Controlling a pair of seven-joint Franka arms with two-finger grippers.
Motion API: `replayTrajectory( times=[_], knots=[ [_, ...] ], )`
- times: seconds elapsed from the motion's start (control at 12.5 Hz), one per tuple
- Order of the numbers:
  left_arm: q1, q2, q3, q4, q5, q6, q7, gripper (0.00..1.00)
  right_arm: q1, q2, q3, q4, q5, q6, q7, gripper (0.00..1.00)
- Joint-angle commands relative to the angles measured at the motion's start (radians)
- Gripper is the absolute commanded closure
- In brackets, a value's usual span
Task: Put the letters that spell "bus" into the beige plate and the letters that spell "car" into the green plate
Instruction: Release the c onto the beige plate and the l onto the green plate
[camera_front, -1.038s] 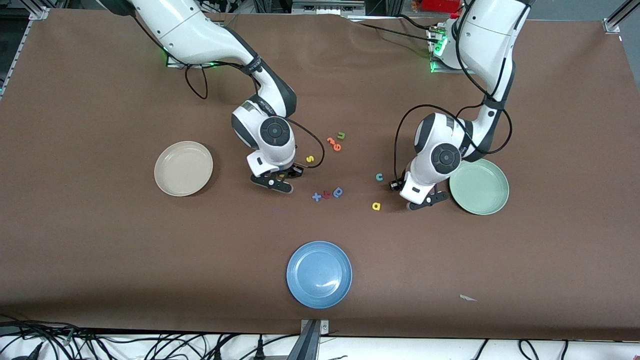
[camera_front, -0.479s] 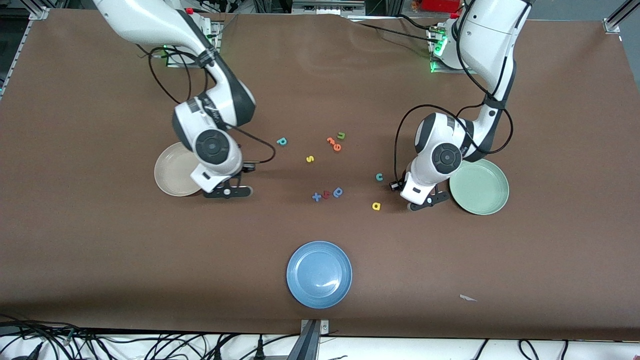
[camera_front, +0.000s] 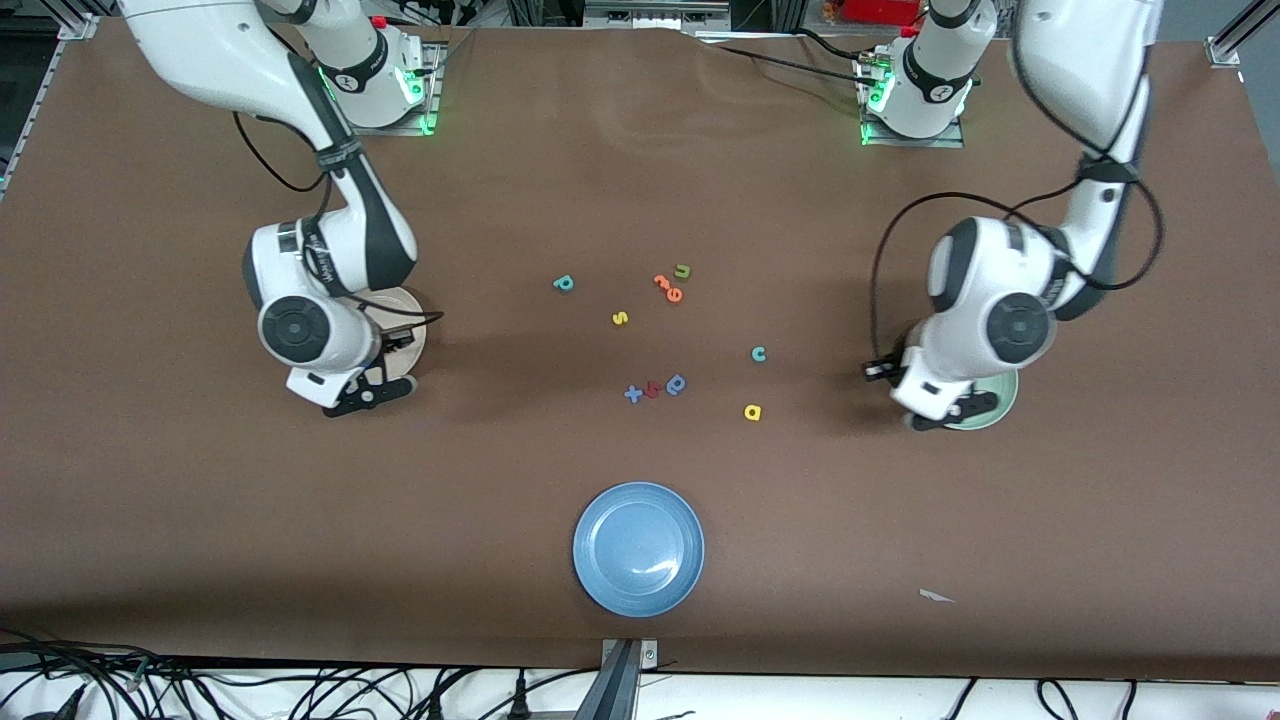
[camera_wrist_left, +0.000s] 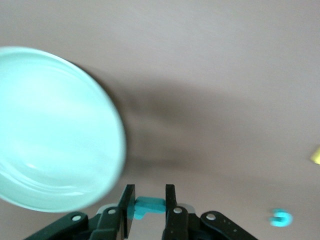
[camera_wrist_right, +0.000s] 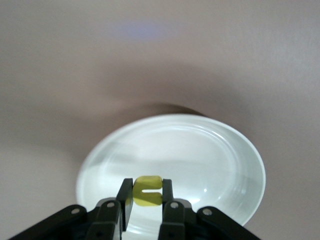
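Nearest the front camera, a blue plate (camera_front: 638, 548) lies on the brown counter (camera_front: 200, 520), with a small white scrap (camera_front: 936, 596) toward the left arm's end.

Farther up, the yellow a (camera_front: 752, 412) lies loose on the counter. Slightly farther still, a row of three small letters sits together: a blue x (camera_front: 633, 394), a red piece (camera_front: 653, 389) and a blue rounded letter (camera_front: 676, 384). The teal c (camera_front: 759, 353) lies farther from the camera than the yellow a, apart from it.

At about this depth the two arms hang over their plates. The left end effector (camera_wrist_left: 146, 206) is over the edge of the green plate (camera_front: 1000, 400), its fingers (camera_wrist_left: 127, 207) closed on a small teal letter (camera_wrist_left: 148, 206), seemingly the r; in the left wrist view the plate lies just beside the clamped piece. The right end effector (camera_wrist_right: 147, 192) is over the beige plate (camera_front: 408, 325), fingers (camera_wrist_right: 126, 196) shut on a yellow u (camera_wrist_right: 147, 190) that hangs above the plate's inner surface.

Farther from the camera, in the middle of the counter, the yellow s (camera_front: 620, 318) lies alone. Past it sit two orange pieces (camera_front: 668, 288) touching each other, with a green u (camera_front: 683, 271) right beside them, and the teal b (camera_front: 564, 284) lies apart toward the right arm's end.
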Motion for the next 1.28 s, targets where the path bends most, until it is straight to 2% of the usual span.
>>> replayTrajectory(
  times=[0.0,0.08,0.16,0.24,0.32,0.48,0.56,0.8,0.88,0.96,1.2],
  knots=[
    [0.094,0.013,-0.012,-0.015,0.049,-0.001,0.155,0.87,-0.02,-0.005,0.006,-0.059,0.029,0.037,-0.029,0.6],
    [0.105,0.031,-0.012,-0.015,0.049,0.006,0.183,0.86,-0.026,0.003,0.008,-0.059,0.041,0.037,-0.029,0.39],
    [0.107,0.049,-0.012,-0.016,0.049,0.027,0.186,0.85,-0.026,0.003,0.008,-0.055,0.055,0.028,-0.022,0.0],
    [0.107,0.065,-0.012,-0.016,0.049,0.042,0.186,0.82,-0.024,-0.003,0.014,-0.052,0.058,0.023,-0.018,0.0],
    [0.107,0.074,-0.012,-0.016,0.049,0.047,0.186,0.71,-0.023,-0.005,0.02,-0.041,0.059,0.008,-0.007,0.0],
    [0.107,0.071,-0.012,-0.013,0.05,0.047,0.189,0.08,-0.021,-0.02,0.079,-0.007,0.059,-0.043,0.124,0.01],
    [0.108,0.066,-0.012,-0.004,0.049,0.047,0.189,0.01,-0.021,-0.028,0.133,0.005,0.059,-0.06,0.268,0.01],
    [0.089,0.056,-0.032,0.037,0.034,0.033,0.102,0.01,-0.012,-0.023,0.263,0.032,0.058,-0.038,0.685,0.01],
    [0.087,0.056,-0.067,0.056,0.034,0.033,0.026,0.0,-0.002,-0.016,0.294,0.046,0.058,-0.014,0.826,0.01],
    [0.084,0.057,-0.095,0.082,0.034,0.033,-0.039,0.01,0.017,-0.011,0.311,0.046,0.058,0.033,0.966,0.01],
    [0.076,0.097,-0.174,0.183,0.034,0.038,-0.223,0.01,0.138,0.026,0.311,0.046,0.052,0.193,1.389,0.02]
  ],
)
